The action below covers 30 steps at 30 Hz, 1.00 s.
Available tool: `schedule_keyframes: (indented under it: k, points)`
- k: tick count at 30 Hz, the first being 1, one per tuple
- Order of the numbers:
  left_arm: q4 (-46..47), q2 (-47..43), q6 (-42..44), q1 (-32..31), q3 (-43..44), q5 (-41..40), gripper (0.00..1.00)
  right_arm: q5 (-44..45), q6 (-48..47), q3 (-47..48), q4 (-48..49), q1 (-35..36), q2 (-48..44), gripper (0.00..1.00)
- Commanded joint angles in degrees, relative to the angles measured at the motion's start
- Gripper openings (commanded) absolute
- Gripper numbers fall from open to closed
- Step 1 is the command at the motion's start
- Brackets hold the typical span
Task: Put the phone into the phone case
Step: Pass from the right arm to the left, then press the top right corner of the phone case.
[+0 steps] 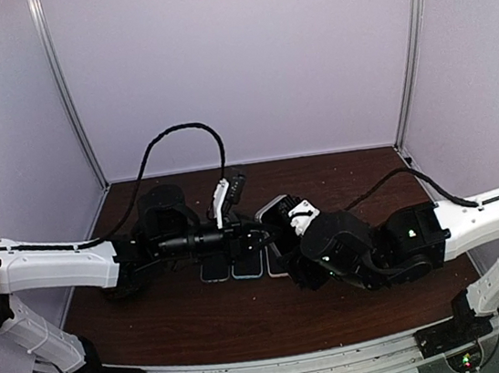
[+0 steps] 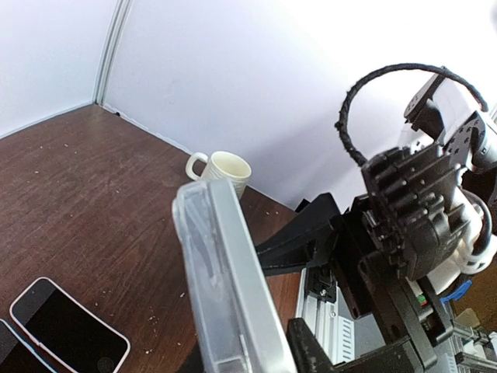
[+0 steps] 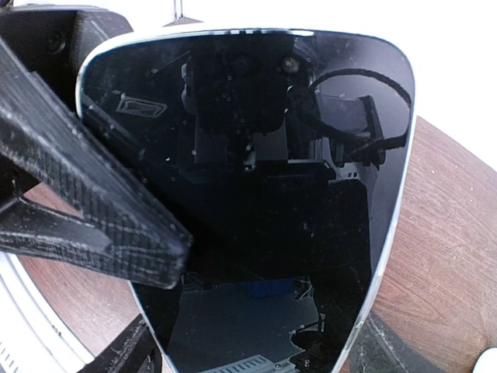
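Note:
The phone [image 3: 264,194] has a glossy black screen and a silver rim and fills the right wrist view. My right gripper [image 3: 167,260] is shut on it, with a finger at each side edge; the black ribbed finger [image 3: 93,194] pressed on the screen is my left gripper's. In the left wrist view the clear phone case [image 2: 203,264] stands on edge against the phone's silver side [image 2: 242,272], and my left gripper [image 2: 248,353] is shut on the phone. In the top view both grippers, left [image 1: 261,236] and right [image 1: 291,236], meet above the table's middle around the phone [image 1: 275,209].
Three spare phones [image 1: 216,271] [image 1: 247,269] lie flat on the brown table [image 1: 156,318] under the grippers; two also show in the left wrist view [image 2: 70,326]. A cream mug [image 2: 221,169] stands by the back wall. A black cable [image 1: 178,131] loops above the left arm.

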Motion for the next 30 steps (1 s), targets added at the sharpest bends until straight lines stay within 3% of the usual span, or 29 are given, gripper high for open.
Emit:
schedule_keyframes:
  k: [1, 4, 7, 13, 15, 19, 23, 27, 30]
  points:
    - [3.54, 1.61, 1.13, -0.58, 0.59, 1.85, 0.22, 1.89, -1.11, 1.53, 3.08, 0.64, -0.48, 0.33]
    - [4.02, 1.16, 1.93, -0.69, -0.15, 2.16, 0.04, 2.05, -0.97, 1.12, 3.15, 0.7, -1.24, 0.33]
    - [1.99, 0.51, 4.5, -0.98, -0.23, 2.42, 0.0, 0.48, -1.8, 0.28, 4.21, 0.61, -2.46, 0.41]
    - [-5.4, -1.51, 11.63, -1.05, -0.71, 0.77, 0.0, -5.81, -3.33, -0.48, -0.87, -0.11, -5.67, 0.96]
    - [-9.23, -2.86, 15.3, -1.0, -0.49, 1.32, 0.0, -10.08, -5.58, -1.41, -3.67, -0.78, -8.77, 0.99]
    - [-13.37, -6.02, 23.02, -1.66, 0.1, 6.34, 0.0, -29.36, -12.66, -4.41, -3.07, -4.19, -17.02, 1.0]
    - [-17.08, -8.24, 28.75, -3.69, 1.31, 10.7, 0.0, -37.3, -17.0, -5.26, -0.07, -6.31, -19.84, 0.97]
    - [-17.52, -9.12, 29.33, -4.9, 1.64, 13.34, 0.0, -39.54, -19.25, -3.16, 1.65, -6.64, -18.3, 0.67]
    - [-17.73, -8.95, 29.26, -5.53, 2.06, 13.53, 0.0, -42.13, -20.28, -2.6, 4.9, -6.78, -16.51, 0.53]
